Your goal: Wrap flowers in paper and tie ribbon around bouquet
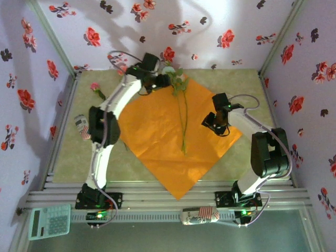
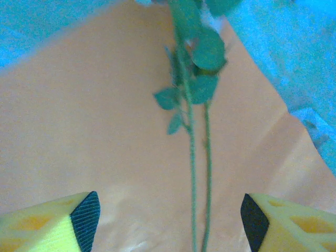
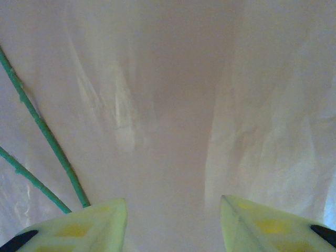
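Note:
The orange paper (image 1: 157,131) lies flat on the table, turned like a diamond. The flowers (image 1: 179,84) lie loose along its middle, blooms at the far corner and stems (image 2: 192,157) running toward me. My left gripper (image 1: 159,82) hovers at the leafy end. In the left wrist view it (image 2: 170,215) is open, with two stems lying on the paper (image 2: 79,121) between its fingers, untouched. My right gripper (image 1: 217,124) hangs open over the paper's right part (image 3: 173,105), nothing between its jaws (image 3: 173,226), the stems (image 3: 47,136) off to its left. The ribbon is out of view.
A single pink flower (image 1: 95,87) lies on the mat left of the paper. A small striped object (image 1: 81,126) sits by the left arm, another (image 1: 199,215) on the front rail. A calculator (image 1: 50,221) rests at the near left. Flowered walls close in three sides.

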`<state>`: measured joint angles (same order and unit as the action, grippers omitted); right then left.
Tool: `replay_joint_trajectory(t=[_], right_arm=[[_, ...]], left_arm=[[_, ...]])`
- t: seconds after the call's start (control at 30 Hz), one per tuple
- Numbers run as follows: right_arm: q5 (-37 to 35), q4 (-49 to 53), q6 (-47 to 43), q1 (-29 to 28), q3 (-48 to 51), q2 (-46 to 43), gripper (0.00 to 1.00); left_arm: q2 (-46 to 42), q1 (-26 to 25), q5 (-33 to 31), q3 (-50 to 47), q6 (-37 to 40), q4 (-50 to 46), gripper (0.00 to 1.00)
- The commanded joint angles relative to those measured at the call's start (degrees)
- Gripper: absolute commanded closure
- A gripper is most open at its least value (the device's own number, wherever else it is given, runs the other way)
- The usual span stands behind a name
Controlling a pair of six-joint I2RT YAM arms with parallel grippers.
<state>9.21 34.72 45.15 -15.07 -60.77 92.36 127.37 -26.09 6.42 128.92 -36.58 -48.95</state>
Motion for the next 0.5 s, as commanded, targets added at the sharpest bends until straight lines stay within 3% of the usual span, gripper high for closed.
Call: replay_joint_trajectory(t=[0.0, 0.23, 0.47], right_arm=[[-1.0, 0.1, -1.8, -0.6, -0.6, -1.6, 0.49], [-1.1, 1.3, -3.8, -2.3, -3.4, -1.0, 0.49], [-1.3, 1.7, -3.2, -3.0, -4.3, -0.8, 0.49]], left_arm=[[-4.7, 7.5, -10.9, -3.6, 4.6, -13.7, 0.3], [-1.7, 21.3, -12.6, -10.4, 12.5, -15.5, 0.37], [7.5, 24.6, -9.7, -5.7, 14.7, -13.7, 0.34]])
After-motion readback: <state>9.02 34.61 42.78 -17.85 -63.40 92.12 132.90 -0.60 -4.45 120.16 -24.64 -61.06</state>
